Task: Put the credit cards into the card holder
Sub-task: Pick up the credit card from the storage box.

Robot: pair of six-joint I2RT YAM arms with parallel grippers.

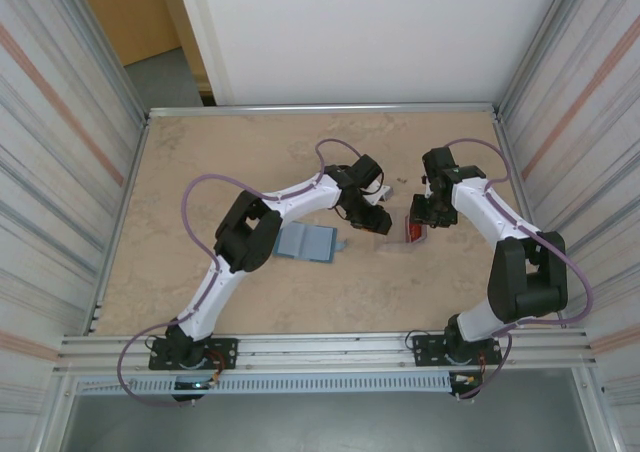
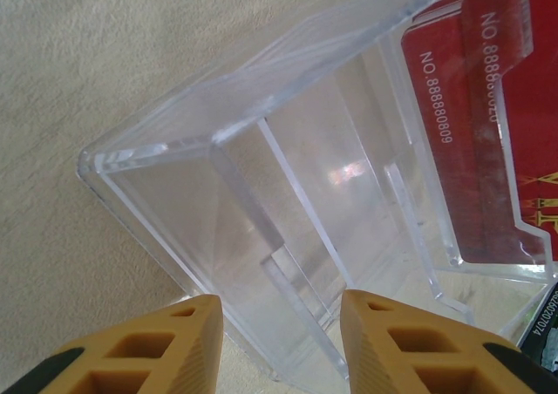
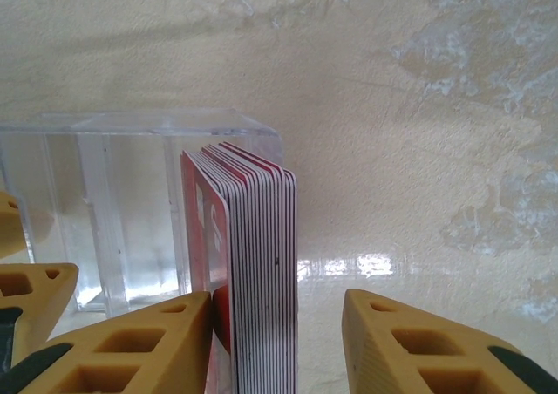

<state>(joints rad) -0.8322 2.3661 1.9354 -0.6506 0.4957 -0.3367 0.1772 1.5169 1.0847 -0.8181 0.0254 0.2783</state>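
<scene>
Several red credit cards (image 3: 257,263) stand on edge as a stack at the right end of a clear plastic case (image 3: 113,202). My right gripper (image 3: 277,302) is open around this stack: its left finger touches the red face and its right finger stands off with a gap. In the left wrist view the red cards (image 2: 497,150) show through the case (image 2: 261,176), and my left gripper (image 2: 281,300) is part open at the case's near end. The card holder (image 1: 308,242), a blue wallet, lies open and flat on the table, left of both grippers (image 1: 378,220) (image 1: 415,227).
The beige table (image 1: 200,172) is bounded by a metal rim and ribbed walls on both sides. The two arms meet near the table's middle, their cables looping above them. The left arm's elbow (image 1: 248,234) sits just left of the wallet.
</scene>
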